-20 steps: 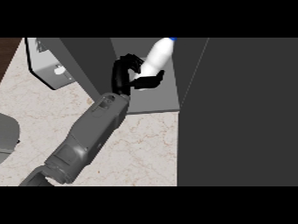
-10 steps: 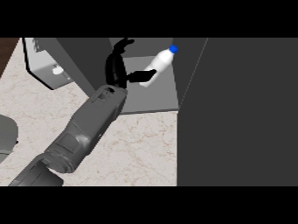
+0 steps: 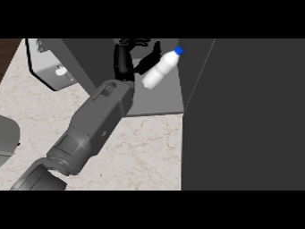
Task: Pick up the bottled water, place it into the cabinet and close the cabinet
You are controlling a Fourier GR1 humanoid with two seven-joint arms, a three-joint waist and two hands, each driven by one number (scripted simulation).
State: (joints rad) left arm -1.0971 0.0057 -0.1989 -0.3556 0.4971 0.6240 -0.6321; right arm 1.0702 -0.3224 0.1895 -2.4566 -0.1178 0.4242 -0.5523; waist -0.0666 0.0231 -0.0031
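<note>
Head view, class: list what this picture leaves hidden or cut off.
- Right hand: shows nowhere in the head view.
- Left hand: fingertips cut off by the view's top edge.
- Bottled water: whether it rests on the cabinet floor cannot be told.
- Cabinet interior: part of it is hidden by the left hand.

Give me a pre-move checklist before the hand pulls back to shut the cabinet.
1. Bottled water inside the cabinet: ok.
2. Bottle standing upright: not ok, it leans.
3. Left hand off the bottle: ok, fingers open beside it.
4. Forearm out of the cabinet opening: not ok, it reaches in.
5. Cabinet door position: cannot tell.
6. Right hand: cannot tell, out of view.
</note>
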